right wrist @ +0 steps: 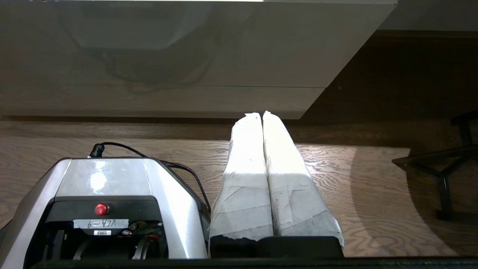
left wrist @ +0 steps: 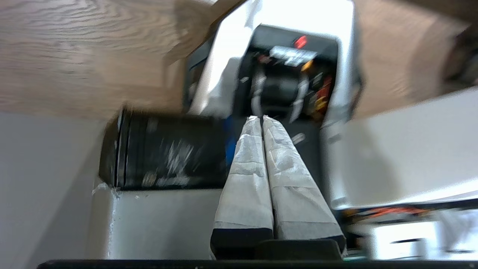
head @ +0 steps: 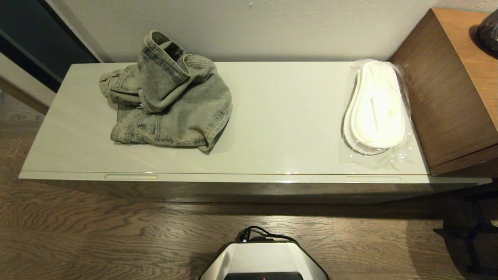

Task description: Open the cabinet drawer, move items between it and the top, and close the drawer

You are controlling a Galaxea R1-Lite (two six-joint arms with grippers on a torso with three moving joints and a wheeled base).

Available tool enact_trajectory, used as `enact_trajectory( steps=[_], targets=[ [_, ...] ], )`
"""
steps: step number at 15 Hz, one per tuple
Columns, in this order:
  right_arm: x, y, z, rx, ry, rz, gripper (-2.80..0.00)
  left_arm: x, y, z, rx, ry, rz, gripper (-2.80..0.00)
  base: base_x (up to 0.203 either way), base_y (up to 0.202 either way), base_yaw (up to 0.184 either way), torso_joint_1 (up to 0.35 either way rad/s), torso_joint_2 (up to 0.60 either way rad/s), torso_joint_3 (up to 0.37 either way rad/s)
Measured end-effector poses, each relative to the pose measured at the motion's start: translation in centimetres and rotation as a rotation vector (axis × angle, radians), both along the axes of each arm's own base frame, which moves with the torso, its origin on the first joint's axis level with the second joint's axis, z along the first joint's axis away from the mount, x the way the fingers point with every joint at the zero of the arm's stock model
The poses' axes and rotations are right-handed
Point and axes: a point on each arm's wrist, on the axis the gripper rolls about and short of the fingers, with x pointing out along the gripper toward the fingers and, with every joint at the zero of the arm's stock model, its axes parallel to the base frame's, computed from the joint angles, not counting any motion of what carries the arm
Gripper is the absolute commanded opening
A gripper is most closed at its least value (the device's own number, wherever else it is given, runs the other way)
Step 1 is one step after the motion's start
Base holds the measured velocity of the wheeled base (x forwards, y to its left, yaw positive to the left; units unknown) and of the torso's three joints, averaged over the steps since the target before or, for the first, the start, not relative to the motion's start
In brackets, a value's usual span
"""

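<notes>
Faded grey-blue jeans (head: 167, 93) lie crumpled on the left part of the glossy cream top (head: 284, 116). A clear-wrapped pair of white slippers (head: 375, 107) lies at its right end. The cabinet drawer (head: 249, 178) below the top is closed, with one recessed handle (head: 131, 177) at the left and another (head: 373, 179) at the right. Neither arm shows in the head view. My left gripper (left wrist: 260, 118) is shut and empty, pointing at my own base. My right gripper (right wrist: 258, 113) is shut and empty, high over the floor in front of the drawer front (right wrist: 168, 67).
A brown wooden unit (head: 451, 89) stands against the cabinet's right end. My base (head: 264, 260) sits on the wood floor in front of the cabinet. A dark metal stand (head: 472, 233) is on the floor at the right.
</notes>
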Motion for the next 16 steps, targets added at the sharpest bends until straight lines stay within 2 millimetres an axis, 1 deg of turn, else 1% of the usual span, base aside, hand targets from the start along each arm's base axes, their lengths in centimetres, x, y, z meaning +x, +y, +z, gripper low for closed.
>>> enact_trajectory(
  steps=[2,4,6,8,9,11,13,16],
  targets=[
    [0.0,0.0,0.0,0.000,0.000,0.000,-2.80,-0.7,0.1,-2.5,0.075,-0.035,-0.024,-2.80,0.000,0.000,0.000,0.000,0.00,0.000],
    [0.0,0.0,0.0,0.000,0.000,0.000,-2.80,-1.1,0.2,-4.1,0.188,-0.079,-0.031,-2.80,0.000,0.000,0.000,0.000,0.00,0.000],
    [0.0,0.0,0.0,0.000,0.000,0.001,-2.80,-1.4,0.3,-4.5,0.235,-0.102,-0.004,-2.80,0.000,0.000,0.000,0.000,0.00,0.000],
    [0.0,0.0,0.0,0.000,0.000,0.000,-2.80,-1.6,0.5,-4.5,0.293,-0.125,0.072,-2.80,0.000,0.000,0.000,0.000,0.00,0.000],
    [0.0,0.0,-0.1,0.000,0.004,0.001,-2.80,-1.3,0.7,-4.5,0.340,-0.137,0.140,-2.80,0.000,0.000,0.000,0.000,0.00,0.000],
    [0.0,0.0,0.0,0.000,-0.002,0.002,-2.80,-0.2,0.6,-4.6,0.335,-0.195,0.139,-2.80,0.000,0.000,0.000,0.000,0.00,0.000],
    [0.0,0.0,0.0,0.000,-0.001,0.000,-2.80,1.9,0.6,-4.9,0.342,-0.302,0.145,-2.80,0.000,0.000,0.000,0.000,0.00,0.000],
    [0.0,0.0,0.0,0.000,0.000,0.001,-2.80,5.3,0.6,-6.3,0.388,-0.472,0.146,-2.80,0.000,0.000,0.000,0.000,0.00,0.000]
  ],
)
